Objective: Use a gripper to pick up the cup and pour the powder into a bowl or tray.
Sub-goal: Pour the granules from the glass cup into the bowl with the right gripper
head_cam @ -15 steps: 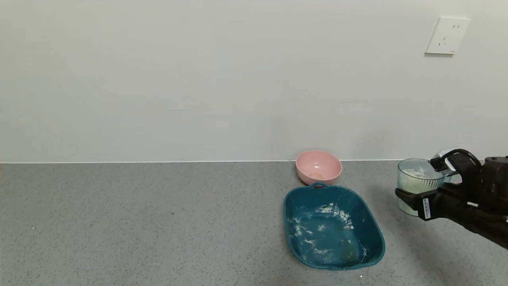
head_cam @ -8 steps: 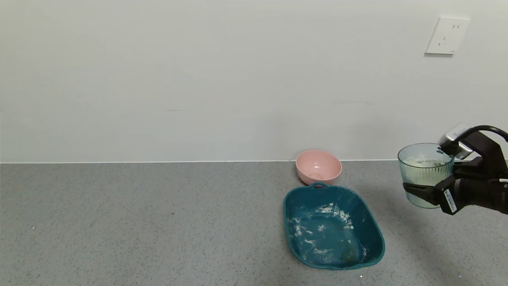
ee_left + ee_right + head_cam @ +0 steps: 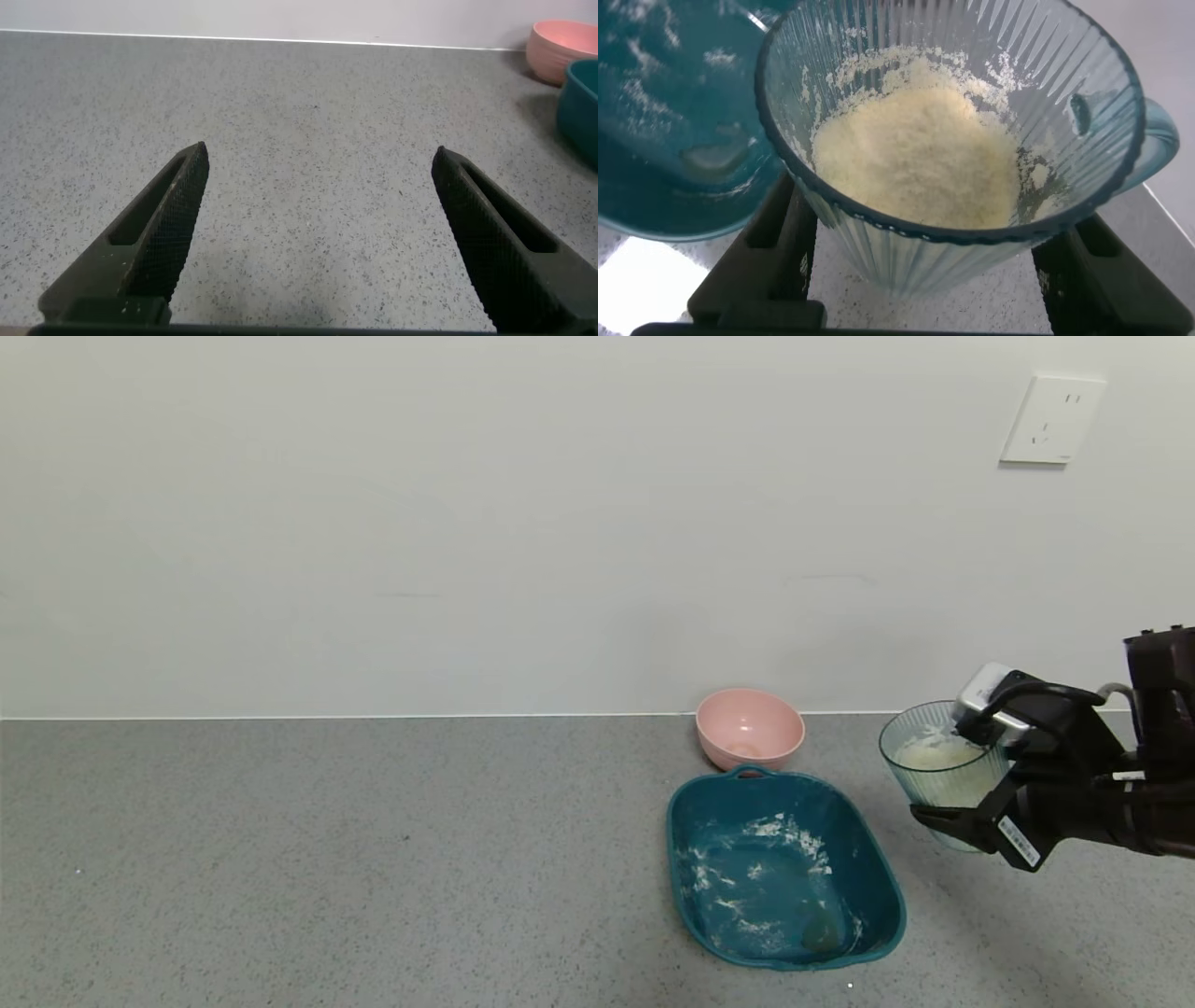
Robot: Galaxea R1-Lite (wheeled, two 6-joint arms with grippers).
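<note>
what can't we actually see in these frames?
- Head view: left gripper out of frame; only its wrist view shows its open fingers.
- Head view: right gripper covers the cup's handle.
- Right wrist view: cup hides the tray's near side; powder depth unclear.

Ribbed cup (image 3: 941, 767) of powder (image 3: 920, 154) beside teal tray (image 3: 878, 887).

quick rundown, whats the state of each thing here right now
cup: lifted off the counter, tipped slightly toward the tray, powder inside
powder: in the cup, unpoured
right pincer: shut on the cup
tray: on the counter, powder smears inside
pink bowl: upright behind the tray
left pincer: open, holding nothing
</note>
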